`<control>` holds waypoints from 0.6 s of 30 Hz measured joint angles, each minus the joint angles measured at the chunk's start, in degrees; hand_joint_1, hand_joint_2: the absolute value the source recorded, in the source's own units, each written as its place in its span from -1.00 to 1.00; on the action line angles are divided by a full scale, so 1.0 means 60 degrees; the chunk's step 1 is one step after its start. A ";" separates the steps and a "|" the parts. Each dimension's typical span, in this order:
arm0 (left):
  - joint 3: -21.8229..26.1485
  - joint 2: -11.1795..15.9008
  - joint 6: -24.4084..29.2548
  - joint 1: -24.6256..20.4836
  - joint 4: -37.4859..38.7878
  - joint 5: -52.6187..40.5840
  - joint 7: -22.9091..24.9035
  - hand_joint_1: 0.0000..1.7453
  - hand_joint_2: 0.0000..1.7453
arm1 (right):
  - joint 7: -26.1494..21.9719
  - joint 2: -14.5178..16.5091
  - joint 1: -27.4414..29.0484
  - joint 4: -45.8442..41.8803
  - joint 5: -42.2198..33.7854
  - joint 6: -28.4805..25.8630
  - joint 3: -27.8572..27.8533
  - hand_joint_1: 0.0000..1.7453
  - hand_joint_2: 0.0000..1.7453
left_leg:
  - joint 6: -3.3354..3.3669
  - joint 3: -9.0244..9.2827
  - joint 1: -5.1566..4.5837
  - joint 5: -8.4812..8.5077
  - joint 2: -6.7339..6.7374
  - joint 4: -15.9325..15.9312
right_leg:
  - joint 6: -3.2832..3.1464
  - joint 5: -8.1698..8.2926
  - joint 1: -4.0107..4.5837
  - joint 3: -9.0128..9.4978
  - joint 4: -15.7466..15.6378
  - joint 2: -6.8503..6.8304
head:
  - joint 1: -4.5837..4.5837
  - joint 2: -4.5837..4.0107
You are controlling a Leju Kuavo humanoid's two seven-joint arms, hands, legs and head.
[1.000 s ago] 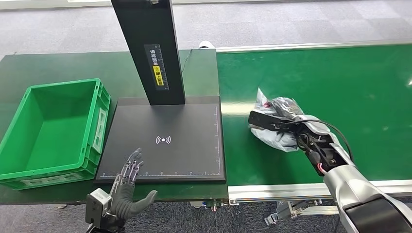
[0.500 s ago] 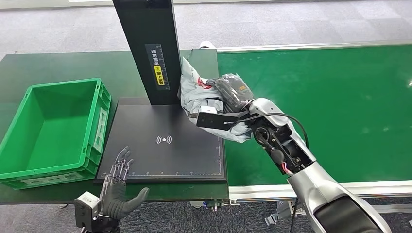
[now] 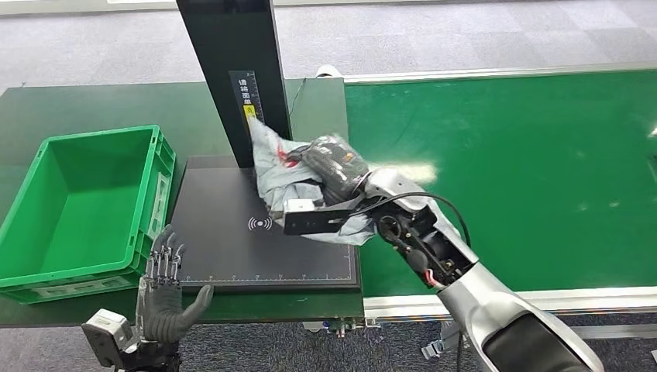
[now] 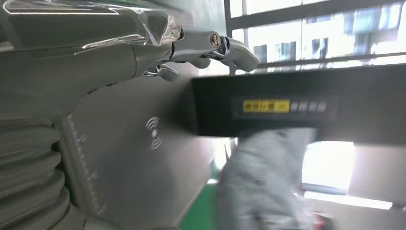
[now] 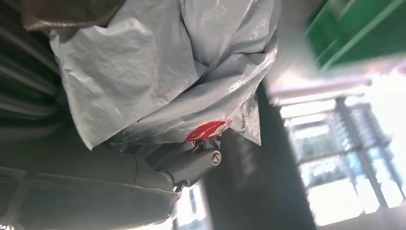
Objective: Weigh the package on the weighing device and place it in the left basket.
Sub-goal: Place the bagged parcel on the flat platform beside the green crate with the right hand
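Observation:
My right hand (image 3: 341, 172) grips a crumpled grey plastic package (image 3: 279, 167) with a red mark and holds it above the right side of the black weighing plate (image 3: 232, 248), close to the scale's black upright post (image 3: 232, 70). In the right wrist view the package (image 5: 158, 72) lies against the hand, with a finger (image 5: 191, 165) curled round it. The blurred package (image 4: 258, 187) hangs beside the post (image 4: 297, 103) in the left wrist view. My left hand (image 3: 164, 298) stands open, fingers spread, at the plate's front left corner, holding nothing. The green basket (image 3: 46, 271) sits left of the scale.
A green conveyor belt (image 3: 527, 163) runs to the right of the scale, edged by a metal rail (image 3: 503, 298). The scale and basket stand on a dark green table (image 3: 93, 105). Grey carpet floor lies beyond.
My right arm has carried the package off the belt, leftward, to above the weighing plate. My left hand has moved left, to the plate's front left corner.

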 joint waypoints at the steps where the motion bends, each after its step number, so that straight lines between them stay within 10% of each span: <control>1: 0.0035 -0.0020 0.0045 -0.0024 -0.0025 0.0095 0.0012 -1.00 1.00 | -0.0010 0.0219 -0.0004 0.0314 0.0025 0.0080 0.0228 1.00 1.00 | 0.0000 0.0000 0.0001 0.0000 -0.0001 -0.0001 | -0.0001 0.0000 0.0001 0.0000 0.0000 0.0000 | 0.0000 0.0000; 15: -0.0149 0.0009 0.0126 -0.0896 0.0571 0.0800 0.0097 -1.00 1.00 | 0.0512 0.1502 0.0323 0.3963 -0.0183 0.0662 0.2150 0.96 1.00 | -0.0001 0.0027 -0.0003 0.0000 -0.0013 0.0004 | 0.0000 0.0000 -0.0004 0.0023 -0.0006 -0.0009 | 0.0001 0.0000; 18: -0.0333 0.0063 0.0217 -0.1193 0.0919 0.0935 0.0114 -1.00 1.00 | 0.1139 0.1525 0.0339 0.4142 -0.0262 0.0756 0.2207 -0.54 1.00 | -0.0002 0.0066 -0.0002 -0.0004 -0.0001 0.0001 | -0.0002 -0.0002 -0.0003 0.0052 -0.0006 -0.0003 | -0.0001 0.0000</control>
